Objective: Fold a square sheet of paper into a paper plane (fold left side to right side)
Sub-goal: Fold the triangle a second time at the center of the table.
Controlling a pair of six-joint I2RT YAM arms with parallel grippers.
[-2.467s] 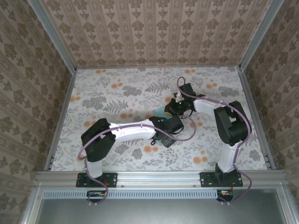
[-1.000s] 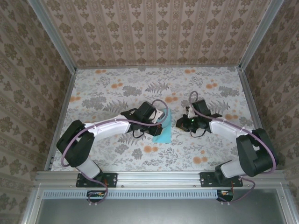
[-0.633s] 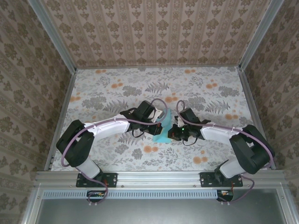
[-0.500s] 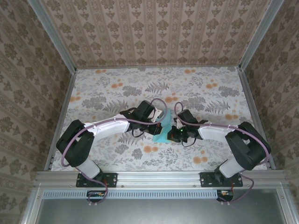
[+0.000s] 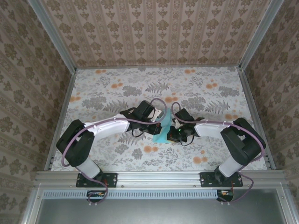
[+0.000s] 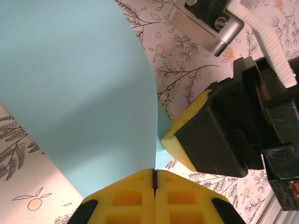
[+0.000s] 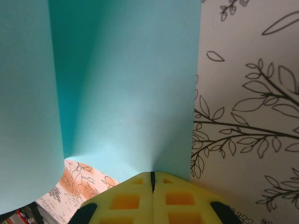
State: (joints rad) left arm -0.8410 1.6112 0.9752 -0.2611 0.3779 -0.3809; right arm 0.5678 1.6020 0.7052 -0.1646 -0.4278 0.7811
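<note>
Right gripper [image 5: 173, 135] was moved in from just to the right of the sheet of paper [image 5: 163, 128] to its right edge and closed on that edge. Sheet was bowed upward from flat, between it and the left gripper [image 6: 154, 171].

We see the square sheet of paper [image 5: 162, 127] near the middle of the flowered table [image 5: 107, 93], plain light blue and unmarked. It does not lie flat: it rises off the surface and bows in a soft curve, with a second layer curling over on one side. The left gripper [image 6: 154, 175] and the right gripper [image 7: 152, 176] each pinch its edge, pads pressed together.
</note>
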